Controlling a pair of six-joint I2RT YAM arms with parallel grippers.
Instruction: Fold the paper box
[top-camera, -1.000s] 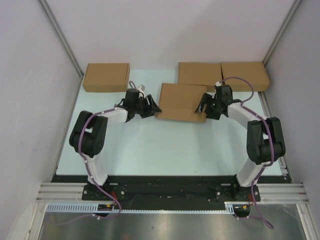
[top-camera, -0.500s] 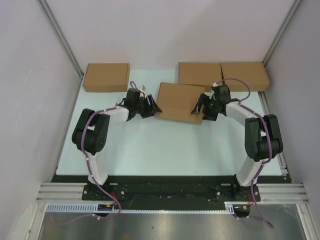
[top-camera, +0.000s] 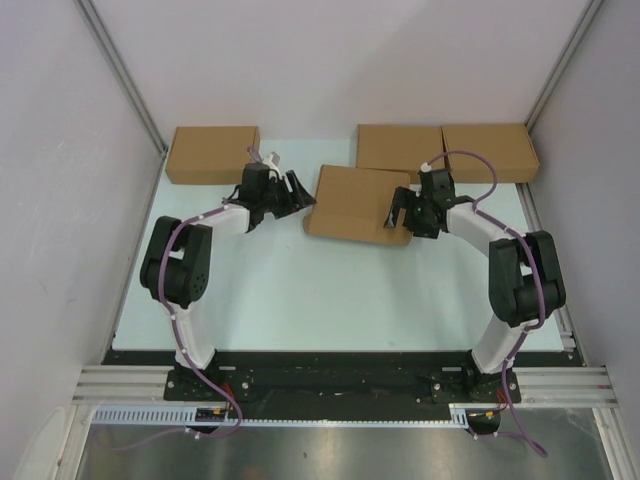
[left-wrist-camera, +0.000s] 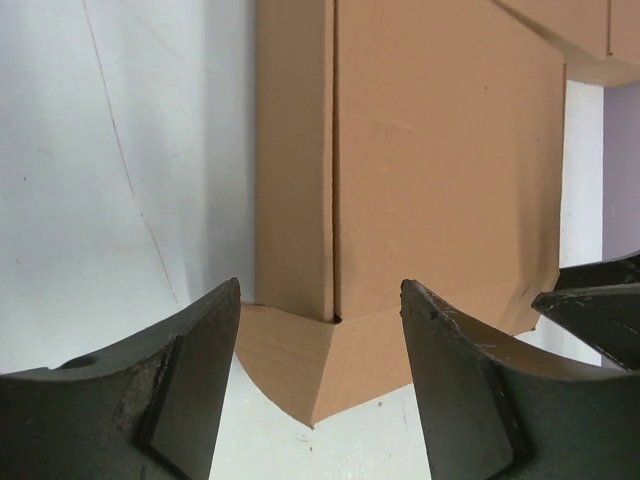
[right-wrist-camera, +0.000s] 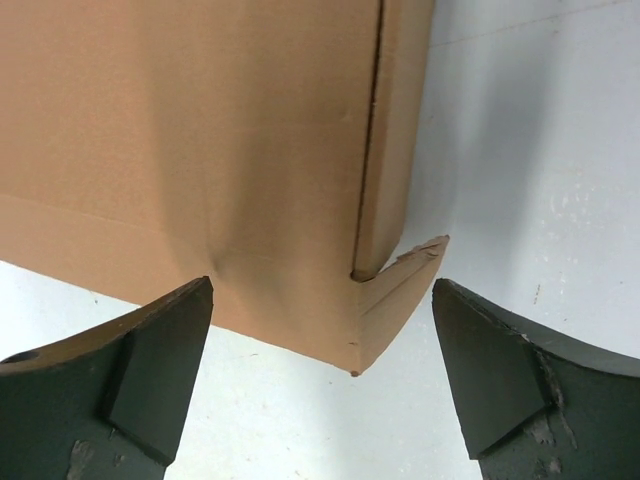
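Observation:
The paper box lies shut and flat in the middle of the table, a shallow brown cardboard rectangle. My left gripper is open at the box's left end, not touching it. In the left wrist view the box's near corner flap points into the gap of that gripper. My right gripper is open wide at the box's right front corner. In the right wrist view the box shows a bent corner flap ahead of the gripper, with bare table between the fingers.
Three other brown cardboard boxes lie along the back: one at the left and two side by side at the right. White walls close in both sides. The right arm's fingers show at the left wrist view's right edge.
The left gripper has moved back and away from the box's left end and opened a little. The right gripper has opened wider. The box has shifted slightly to the left.

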